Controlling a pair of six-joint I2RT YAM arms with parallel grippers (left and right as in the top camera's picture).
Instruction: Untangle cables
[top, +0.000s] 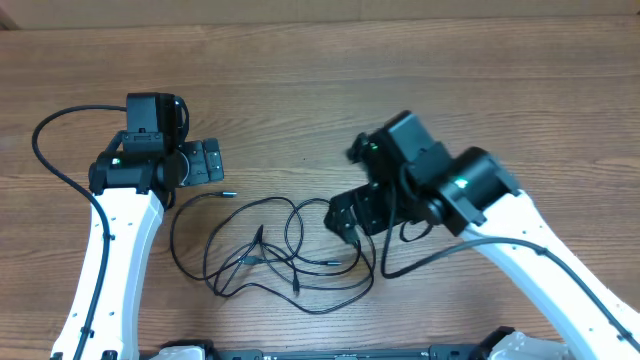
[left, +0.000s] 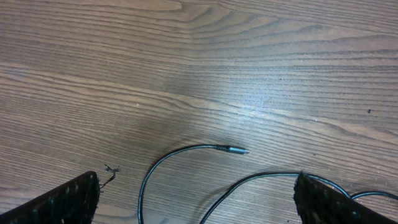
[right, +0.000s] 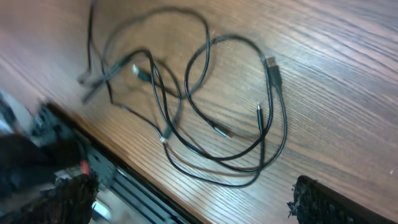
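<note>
Several thin black cables (top: 270, 250) lie looped over one another on the wooden table, in front of and between the two arms. One plug end (top: 227, 196) sticks out at the upper left of the heap, just below my left gripper (top: 209, 162). In the left wrist view that plug (left: 235, 149) lies on bare wood ahead of the open left gripper (left: 199, 205), which holds nothing. My right gripper (top: 345, 216) hovers at the heap's right side. The right wrist view shows the tangle (right: 186, 93) ahead of the open, empty right gripper (right: 199, 199).
The table's front edge with a dark metal rail (right: 124, 180) shows at the lower left of the right wrist view. A thicker black arm wire (top: 50, 150) loops out left of the left arm. Another arm wire (top: 420, 262) curves below the right gripper, close to the cables.
</note>
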